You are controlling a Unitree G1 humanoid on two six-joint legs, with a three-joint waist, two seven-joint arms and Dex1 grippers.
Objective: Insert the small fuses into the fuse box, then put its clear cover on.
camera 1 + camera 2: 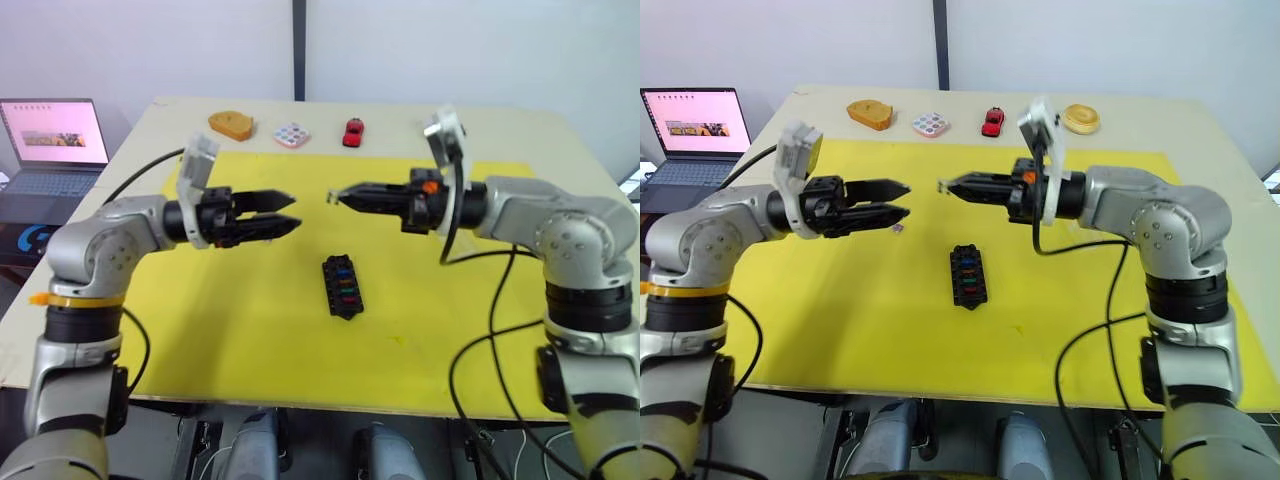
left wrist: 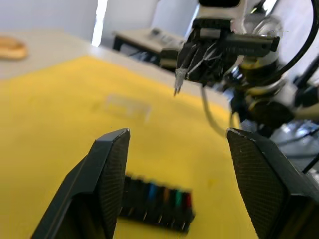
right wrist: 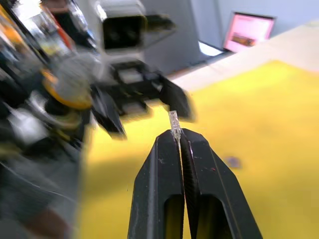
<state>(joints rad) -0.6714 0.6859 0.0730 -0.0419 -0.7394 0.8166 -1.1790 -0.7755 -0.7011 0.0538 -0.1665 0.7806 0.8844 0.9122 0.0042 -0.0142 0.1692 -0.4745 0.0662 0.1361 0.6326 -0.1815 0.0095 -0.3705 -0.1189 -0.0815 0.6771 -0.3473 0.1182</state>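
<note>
Yellow mat [image 1: 250, 330] on a pale table [image 1: 1200, 130], with one black fuse box [image 1: 343, 286] near its middle and both arms held above it.

One fuse box lies flat, its slots holding a row of small fuses [image 1: 344, 280] in blue, amber, green and red; a purple fuse [image 1: 898, 229] lies alone on the mat. Raised above, the right gripper [image 1: 338, 196] is pinched closed on a small clear piece [image 3: 174, 121], and the left gripper [image 1: 285, 212] faces it with fingers spread and nothing between them. One clear cover [image 2: 127, 106] rests flat farther back on the mat. Along the table's far edge sit an orange block [image 1: 231, 124], a white dotted tile [image 1: 291, 135], a red toy car [image 1: 352, 132] and a tan disc [image 1: 1080, 118]; a laptop [image 1: 55, 145] stands off to the left.
</note>
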